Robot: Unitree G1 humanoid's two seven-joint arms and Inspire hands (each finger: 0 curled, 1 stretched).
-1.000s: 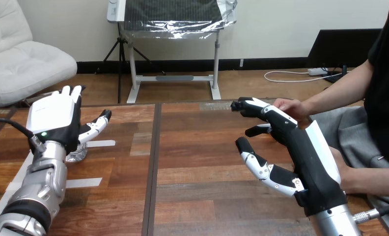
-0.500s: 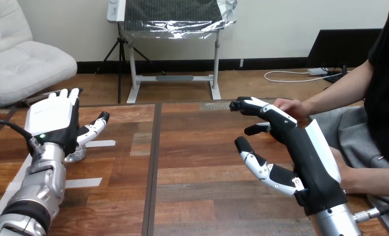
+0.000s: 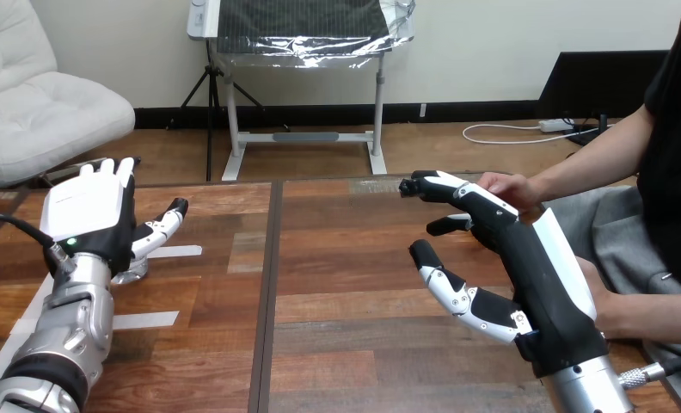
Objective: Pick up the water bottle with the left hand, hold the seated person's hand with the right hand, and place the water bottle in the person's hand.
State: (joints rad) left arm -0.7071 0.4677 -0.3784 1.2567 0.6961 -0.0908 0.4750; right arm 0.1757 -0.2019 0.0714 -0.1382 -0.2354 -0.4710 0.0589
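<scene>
Wooden table (image 3: 346, 301), two boards with one dark seam between them, runs across the lower frame. On it I count one bottle, two robot hands, two of the person's hands and two short strips of white tape (image 3: 175, 251).

At lower left the left hand (image 3: 88, 215) stands upright with its white back to the camera, fingers straight and thumb spread to the right, gripping nothing. The bottle (image 3: 133, 273) is right behind it. Just its clear base shows, resting on the table below the palm, and I cannot tell whether the two touch.

At right the right hand (image 3: 543, 258) reaches toward the upper middle, fingers stretched out and thumb held well apart below them — nothing between them. The person's upper hand (image 3: 509, 187) lies on the table edge just beside those fingers; contact is unclear. The person's lower hand (image 3: 610, 303) sits at the frame's right, partly hidden behind the right hand's wrist.
</scene>
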